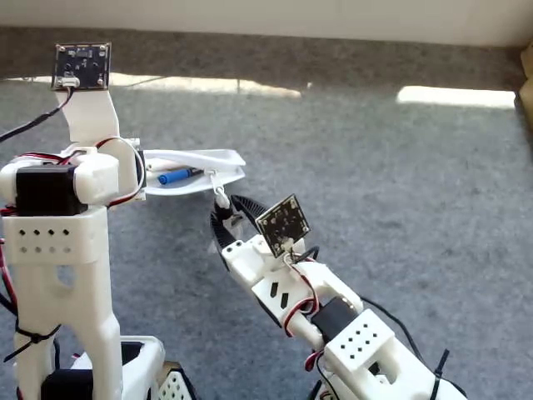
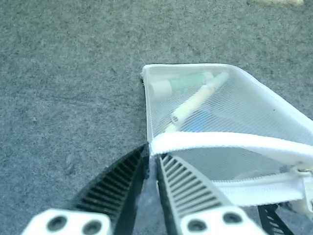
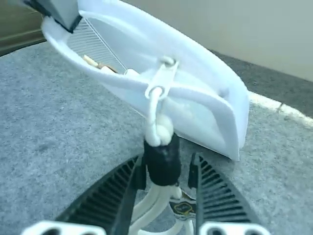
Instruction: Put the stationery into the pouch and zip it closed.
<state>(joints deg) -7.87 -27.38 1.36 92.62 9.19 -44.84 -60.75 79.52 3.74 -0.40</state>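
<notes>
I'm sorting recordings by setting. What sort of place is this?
Probably an indoor room set up as a small robotics workspace: a grey carpet-like surface, a pale wall along its far edge with sunlight patches, and two white plastic robot arms with bare wiring handling a white mesh zip pouch.

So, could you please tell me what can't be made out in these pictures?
- High view: one end of the pouch is hidden behind the left arm.
- Left wrist view: the stationery inside is blurred by the mesh, so its count is unclear.
- Left wrist view: the zipper slider is cut off by the picture's edge, so how far the pouch is zipped can't be judged there.
</notes>
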